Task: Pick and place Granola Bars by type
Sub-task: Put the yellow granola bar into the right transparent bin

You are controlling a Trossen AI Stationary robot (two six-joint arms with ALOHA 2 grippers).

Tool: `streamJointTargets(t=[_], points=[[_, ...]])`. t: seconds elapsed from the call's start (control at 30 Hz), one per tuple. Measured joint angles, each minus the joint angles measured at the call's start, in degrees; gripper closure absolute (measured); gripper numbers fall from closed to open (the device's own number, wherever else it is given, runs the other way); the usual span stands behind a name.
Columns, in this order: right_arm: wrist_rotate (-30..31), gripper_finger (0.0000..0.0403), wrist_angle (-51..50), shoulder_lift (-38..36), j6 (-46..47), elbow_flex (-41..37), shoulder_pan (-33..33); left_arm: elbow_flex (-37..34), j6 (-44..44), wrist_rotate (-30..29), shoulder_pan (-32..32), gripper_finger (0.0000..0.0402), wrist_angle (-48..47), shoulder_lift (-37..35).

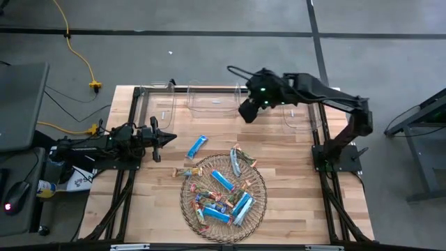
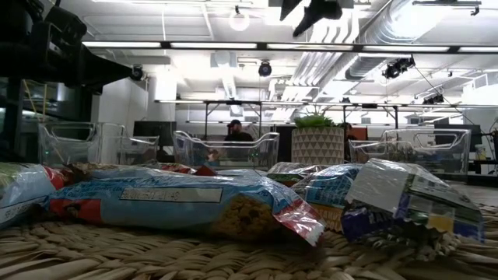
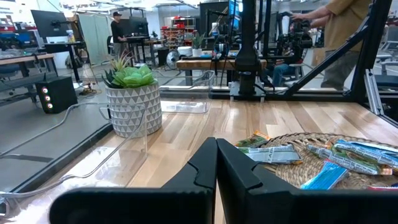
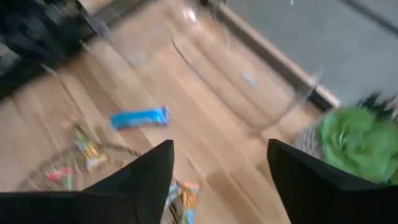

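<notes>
Several granola bars, blue-white and tan, lie piled in the round woven basket. One blue bar lies flat on the wood beyond the basket, and a tan one lies by the basket's left rim. My right gripper hangs open and empty in the air near the far bins, right of the blue bar. My left gripper is shut, held level over the table's left part, pointing toward the blue bar.
Clear plastic bins stand along the far edge. A small green potted plant stands by them. Bare wood lies between basket and bins. People show in the room behind the table.
</notes>
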Motion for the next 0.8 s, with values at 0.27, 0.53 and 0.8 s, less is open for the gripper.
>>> streamJointTargets(t=[0.27,0.53,0.8], points=[[-6.6,0.0139,-9.9,8.6,0.5,-0.1,-0.2,0.0,0.0,0.0,0.0,0.0399,0.0,0.0],[-7.1,0.0139,-14.8,15.4,4.5,-0.1,2.1,0.0,0.0,0.0,0.0,0.0399,0.0,0.0],[-2.6,0.0139,-15.5,16.7,8.0,-4.1,8.3,0.0,0.0,0.0,0.0,0.0399,0.0,0.0]])
